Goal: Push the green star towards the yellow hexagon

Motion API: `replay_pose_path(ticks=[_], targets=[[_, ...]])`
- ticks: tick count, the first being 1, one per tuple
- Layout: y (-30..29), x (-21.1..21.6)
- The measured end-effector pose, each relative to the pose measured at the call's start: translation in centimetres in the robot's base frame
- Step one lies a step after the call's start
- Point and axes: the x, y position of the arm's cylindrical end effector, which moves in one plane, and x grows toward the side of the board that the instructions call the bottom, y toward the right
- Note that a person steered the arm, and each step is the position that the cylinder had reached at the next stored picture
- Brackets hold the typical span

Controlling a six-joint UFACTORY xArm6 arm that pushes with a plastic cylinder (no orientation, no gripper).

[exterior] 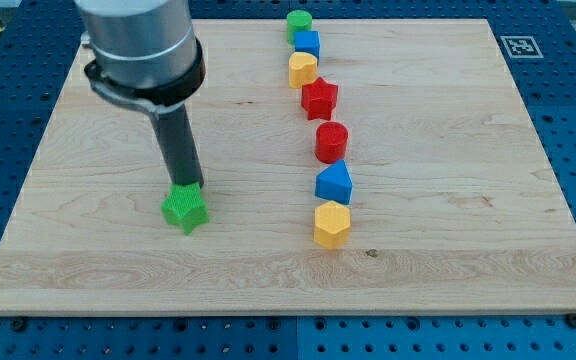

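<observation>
The green star (185, 210) lies on the wooden board (88, 150), left of the middle and near the view's bottom. My tip (184, 186) touches the star's upper edge, right behind it. The yellow hexagon (332, 224) lies to the star's right, at the lower end of a column of blocks, well apart from the star.
A column of blocks runs down the board's middle: green cylinder (299, 22), blue cube (307, 44), yellow heart-like block (302, 69), red star (319, 98), red cylinder (332, 141), blue block (334, 183). A marker tag (518, 45) sits at the top right.
</observation>
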Motion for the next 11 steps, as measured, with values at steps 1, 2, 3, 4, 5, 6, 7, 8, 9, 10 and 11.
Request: replay_pose_path(ticks=[1, 2, 3, 4, 5, 6, 7, 8, 9, 10, 11], targets=[[0.0, 3.2], [-1.1, 5.0], [-5.2, 6.8], [-6.7, 9.0], [-6.7, 11.1], [-6.7, 11.3], [-6.9, 11.3], [-6.0, 10.5], [-4.0, 9.9], [-1.7, 9.9], [2.1, 9.9]])
